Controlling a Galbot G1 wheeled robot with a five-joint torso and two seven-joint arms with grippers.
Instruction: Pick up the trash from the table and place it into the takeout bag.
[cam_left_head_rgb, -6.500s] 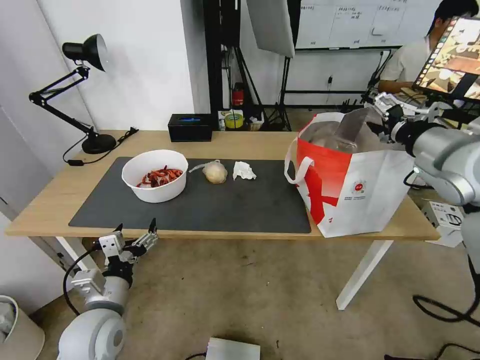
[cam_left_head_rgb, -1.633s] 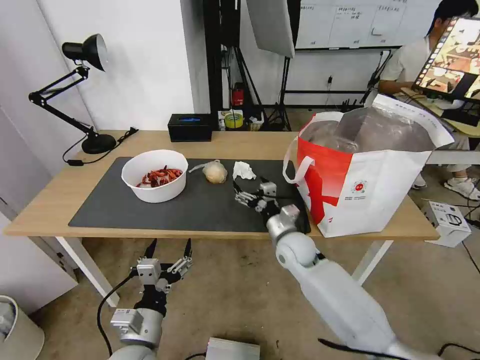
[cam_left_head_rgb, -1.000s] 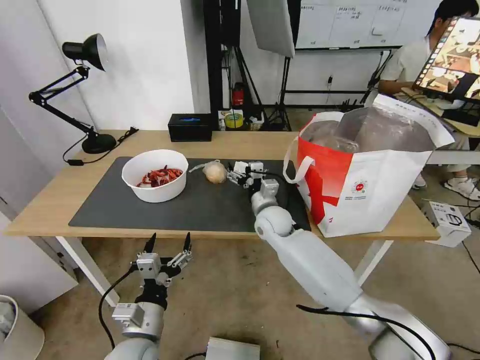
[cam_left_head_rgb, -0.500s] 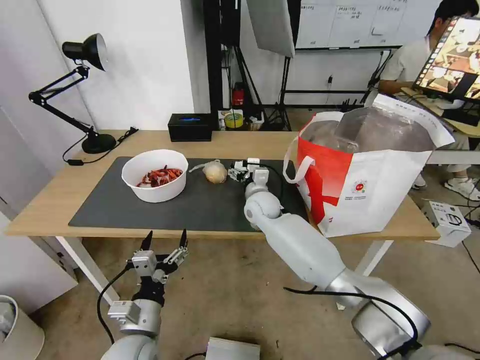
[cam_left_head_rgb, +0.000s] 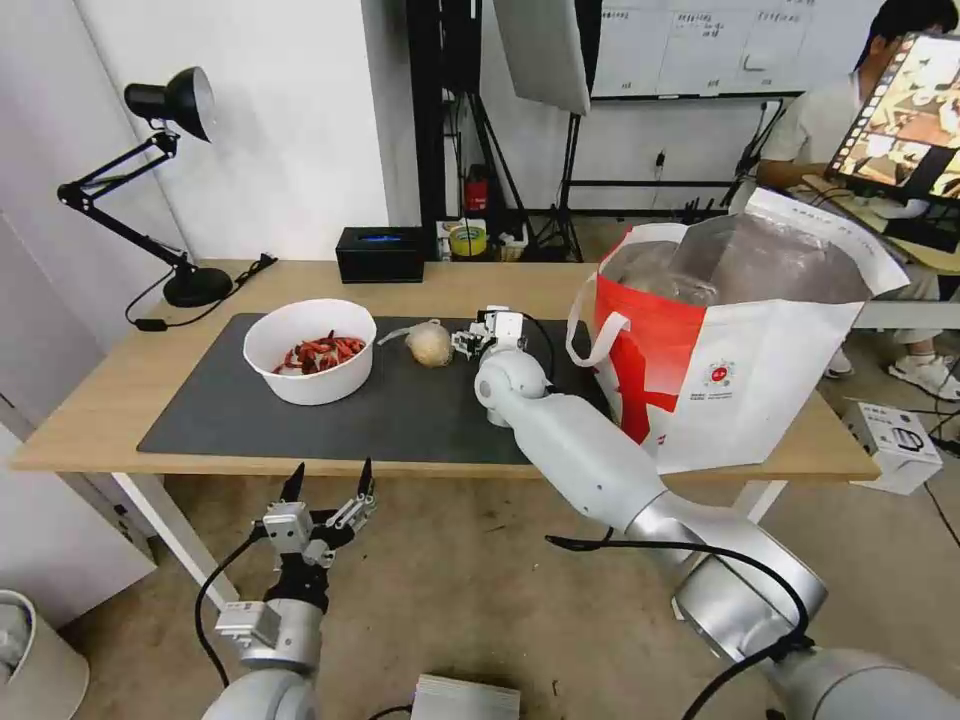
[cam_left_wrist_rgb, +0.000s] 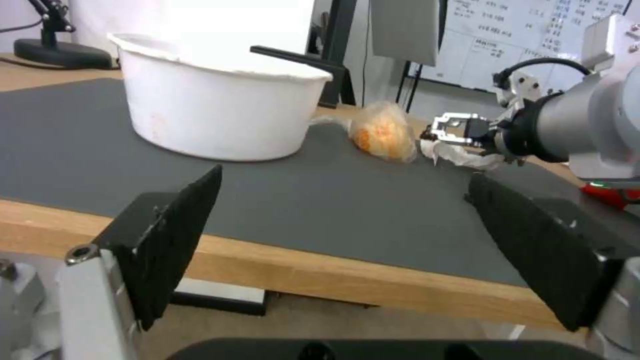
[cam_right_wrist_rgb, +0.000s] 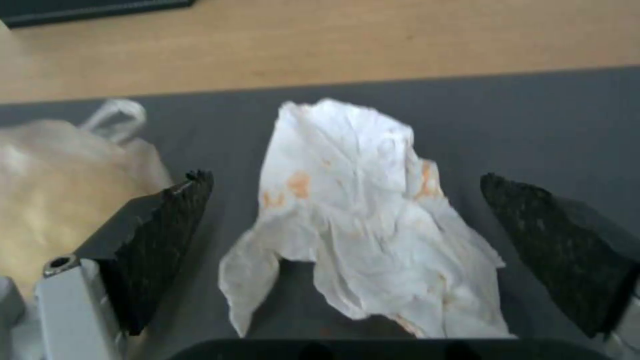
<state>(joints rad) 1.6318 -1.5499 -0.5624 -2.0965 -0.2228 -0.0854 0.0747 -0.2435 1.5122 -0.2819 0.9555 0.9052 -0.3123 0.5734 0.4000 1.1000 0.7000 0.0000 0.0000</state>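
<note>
Light-wood tabletop (cam_left_head_rgb: 480, 285) is carrying a dark grey mat (cam_left_head_rgb: 400, 410), with a black desk lamp (cam_left_head_rgb: 150, 180) standing at the 10 o'clock corner and a black tissue box (cam_left_head_rgb: 380, 254) sitting at 12 o'clock behind the mat. Crumpled white tissue (cam_right_wrist_rgb: 360, 225) is lying flat on the mat, showing faint orange stains and deep creases, with bare mat lying open on its far side and toward 3 o'clock. The right gripper (cam_right_wrist_rgb: 347, 250) is hovering low over it with jaws spread wide, one finger on each side and neither touching the paper. Clear bag around a beige lump (cam_left_head_rgb: 430, 343) is sitting just beside the tissue at its 9 o'clock, close to one finger. White bowl of red shells (cam_left_head_rgb: 311, 350) is resting farther out at 9 o'clock on the mat. The takeout bag (cam_left_head_rgb: 730, 350) is standing upright at 3 o'clock, mouth open, foil lining showing, its loop handle hanging near the right arm. The left gripper (cam_left_head_rgb: 330, 490) is held level in front of the table's front edge, jaws spread, holding nothing.
</note>
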